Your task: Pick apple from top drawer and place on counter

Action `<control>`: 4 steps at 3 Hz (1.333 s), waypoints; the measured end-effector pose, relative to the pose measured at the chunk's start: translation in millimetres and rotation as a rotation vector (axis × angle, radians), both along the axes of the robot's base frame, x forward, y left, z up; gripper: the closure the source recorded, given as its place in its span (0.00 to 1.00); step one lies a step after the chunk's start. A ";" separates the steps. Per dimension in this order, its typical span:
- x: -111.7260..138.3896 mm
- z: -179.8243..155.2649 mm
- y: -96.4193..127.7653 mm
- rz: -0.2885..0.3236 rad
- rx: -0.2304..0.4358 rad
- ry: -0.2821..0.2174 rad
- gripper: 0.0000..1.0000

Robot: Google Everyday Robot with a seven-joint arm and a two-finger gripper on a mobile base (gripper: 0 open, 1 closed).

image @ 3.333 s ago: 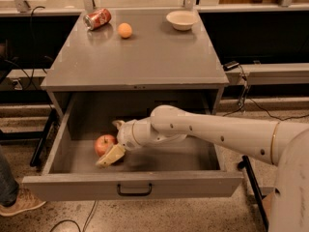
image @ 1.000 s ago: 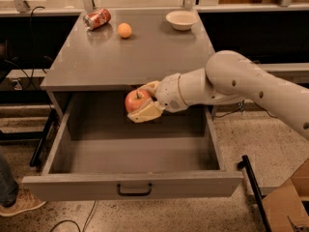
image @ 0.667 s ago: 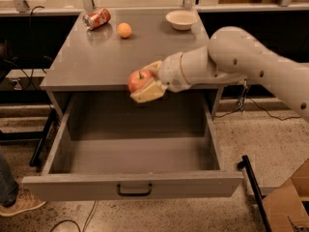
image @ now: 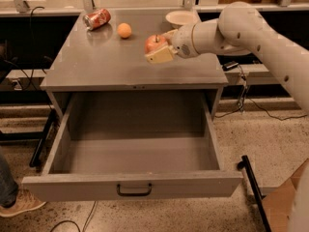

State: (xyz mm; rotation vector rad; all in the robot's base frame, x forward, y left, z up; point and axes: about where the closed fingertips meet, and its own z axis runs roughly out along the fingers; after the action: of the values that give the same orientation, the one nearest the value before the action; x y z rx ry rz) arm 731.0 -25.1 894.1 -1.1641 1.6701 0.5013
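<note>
Grey, wide, shallow top drawer (image: 72, 187) stands open up front. Over the flat grey counter (image: 101, 64) behind it, the cream two-finger gripper (image: 161, 46) is clamped on the round red-yellow apple (image: 154, 42). Beyond: small orange fruit (image: 124, 30), toppled red can (image: 97, 19), pale bowl (image: 179, 18).

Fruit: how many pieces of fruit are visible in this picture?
2. The apple is held by the gripper over the counter, right of centre. The small orange fruit lies on the counter at the back, beside the red can. The open top drawer shows none.
</note>
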 end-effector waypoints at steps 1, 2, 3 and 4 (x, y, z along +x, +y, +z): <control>37.0 -13.3 -13.6 -0.058 0.035 0.029 1.00; 60.7 -31.2 -20.3 -0.088 0.055 0.078 1.00; 73.7 -45.3 -21.7 -0.098 0.047 0.131 0.82; 80.1 -55.3 -21.1 -0.095 0.030 0.175 0.59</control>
State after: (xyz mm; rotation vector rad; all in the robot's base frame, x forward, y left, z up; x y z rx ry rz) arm 811.0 -46.2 838.8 -1.0379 1.8520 0.5792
